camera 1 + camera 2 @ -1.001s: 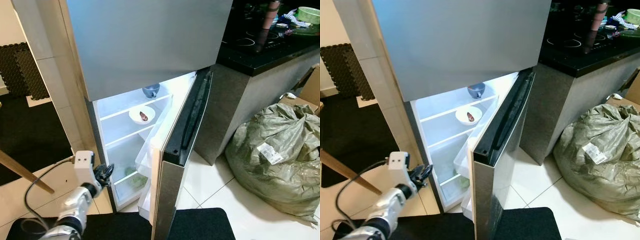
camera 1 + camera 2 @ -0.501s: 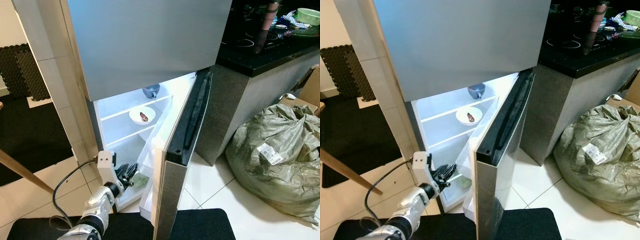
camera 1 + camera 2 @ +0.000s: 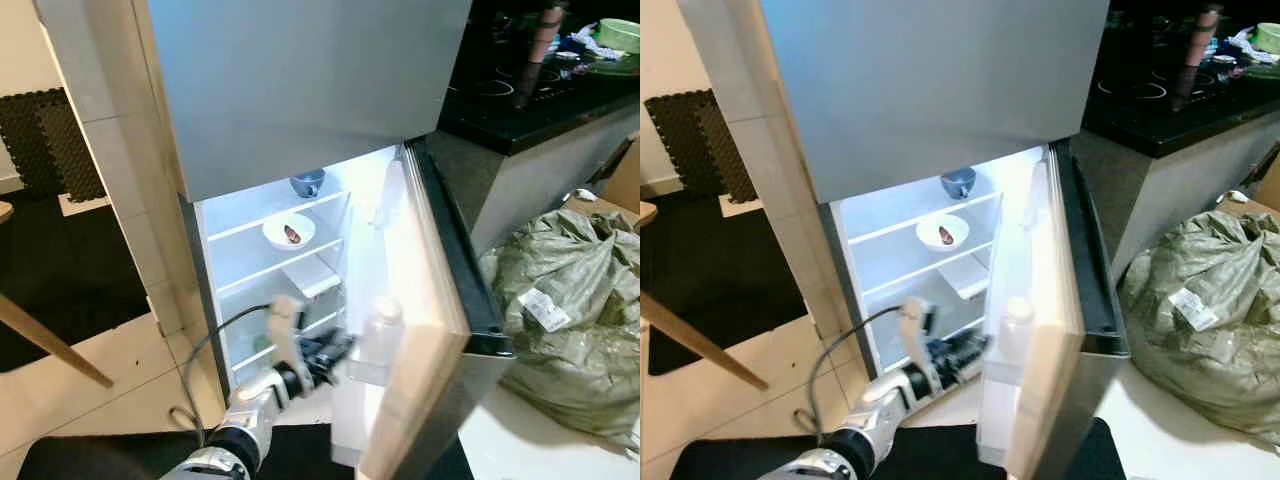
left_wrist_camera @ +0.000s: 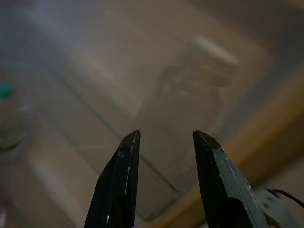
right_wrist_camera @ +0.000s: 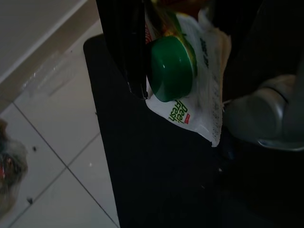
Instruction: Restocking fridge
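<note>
The fridge (image 3: 300, 90) stood with its lower door (image 3: 430, 330) swung wide, a bowl (image 3: 289, 231) on an upper shelf and a bottle (image 3: 380, 330) in the door rack. The left end effector (image 3: 335, 352), released and empty, was at the door's inner face, low down; keeping it braced there would likely hold the door clear for loading. The right wrist view added the right end effector (image 5: 142, 52) grasping a green-capped pouch (image 5: 183, 76) above a dark mat (image 5: 152, 180).
</note>
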`<state>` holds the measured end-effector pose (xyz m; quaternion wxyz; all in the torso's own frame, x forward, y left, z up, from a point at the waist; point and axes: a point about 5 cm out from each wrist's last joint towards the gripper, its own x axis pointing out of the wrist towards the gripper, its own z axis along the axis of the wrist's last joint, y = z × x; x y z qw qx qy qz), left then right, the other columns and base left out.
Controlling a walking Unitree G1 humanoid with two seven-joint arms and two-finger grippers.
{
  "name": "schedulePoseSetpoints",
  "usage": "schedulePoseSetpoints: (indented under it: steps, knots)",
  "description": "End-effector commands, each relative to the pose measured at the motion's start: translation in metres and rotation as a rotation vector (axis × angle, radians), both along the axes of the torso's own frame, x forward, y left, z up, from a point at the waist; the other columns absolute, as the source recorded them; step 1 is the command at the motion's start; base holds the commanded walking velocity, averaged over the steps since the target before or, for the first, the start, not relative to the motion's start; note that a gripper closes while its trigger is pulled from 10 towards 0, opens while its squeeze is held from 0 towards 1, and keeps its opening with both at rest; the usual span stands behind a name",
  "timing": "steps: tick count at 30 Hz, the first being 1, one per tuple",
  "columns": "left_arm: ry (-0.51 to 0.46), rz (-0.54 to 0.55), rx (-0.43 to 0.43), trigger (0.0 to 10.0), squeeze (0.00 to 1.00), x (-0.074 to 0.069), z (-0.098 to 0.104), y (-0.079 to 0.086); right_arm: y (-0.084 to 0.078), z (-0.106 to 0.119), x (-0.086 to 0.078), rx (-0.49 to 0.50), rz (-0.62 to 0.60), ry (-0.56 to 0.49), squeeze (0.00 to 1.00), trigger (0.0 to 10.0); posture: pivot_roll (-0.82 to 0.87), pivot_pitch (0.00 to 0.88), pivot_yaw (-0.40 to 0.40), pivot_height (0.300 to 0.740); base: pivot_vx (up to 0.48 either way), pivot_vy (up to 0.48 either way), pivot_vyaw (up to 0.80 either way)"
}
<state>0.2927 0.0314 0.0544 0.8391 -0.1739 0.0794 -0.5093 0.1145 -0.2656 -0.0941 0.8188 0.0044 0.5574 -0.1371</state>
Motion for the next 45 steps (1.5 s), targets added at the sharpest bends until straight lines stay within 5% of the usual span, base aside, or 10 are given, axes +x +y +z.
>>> schedulePoseSetpoints:
  steps: [1,5,12,18,22,25,33,45]
  knots:
    - [-0.011,-0.099,-0.057,10.0,0.0,-0.009,0.008,-0.03,0.001,-0.001,-0.001,0.003,0.004,0.013,0.0,10.0,-0.06,0.0,-0.006,0.74,0.0,0.0,0.0]
    - [-0.047,-0.159,-0.102,10.0,0.0,-0.011,0.019,-0.042,0.002,-0.002,-0.003,0.006,0.005,0.021,0.0,10.0,-0.06,0.0,-0.007,0.74,0.0,0.0,0.0]
    - [-0.039,-0.122,-0.105,10.0,0.0,-0.006,0.018,-0.034,0.003,-0.002,-0.004,0.007,0.006,0.025,0.0,10.0,-0.06,0.0,-0.007,0.74,0.0,0.0,0.0]
    - [0.0,-0.031,-0.022,10.0,0.0,-0.003,0.001,-0.002,0.004,-0.003,-0.004,0.01,0.003,0.025,0.0,10.0,-0.06,0.0,-0.006,0.74,0.0,0.0,0.0]
    - [0.093,0.127,0.095,10.0,0.0,-0.004,-0.024,0.039,0.004,-0.003,-0.005,0.013,0.002,0.026,0.0,10.0,-0.06,0.0,-0.007,0.74,0.0,0.0,0.0]
    - [0.128,0.164,0.119,10.0,0.0,-0.006,-0.032,0.049,0.004,-0.003,-0.005,0.013,0.003,0.026,0.0,10.0,-0.06,0.0,-0.008,0.74,0.0,0.0,0.0]
    - [0.32,0.439,0.319,10.0,0.0,-0.031,-0.075,0.104,0.007,-0.002,0.002,0.039,0.015,-0.013,0.0,10.0,-0.05,0.0,-0.01,0.74,0.0,0.0,0.0]
    - [0.514,0.572,0.444,10.0,0.0,-0.072,-0.11,0.134,0.017,-0.001,0.011,0.097,0.039,-0.066,0.0,10.0,-0.05,0.0,-0.008,0.74,0.0,0.0,0.0]
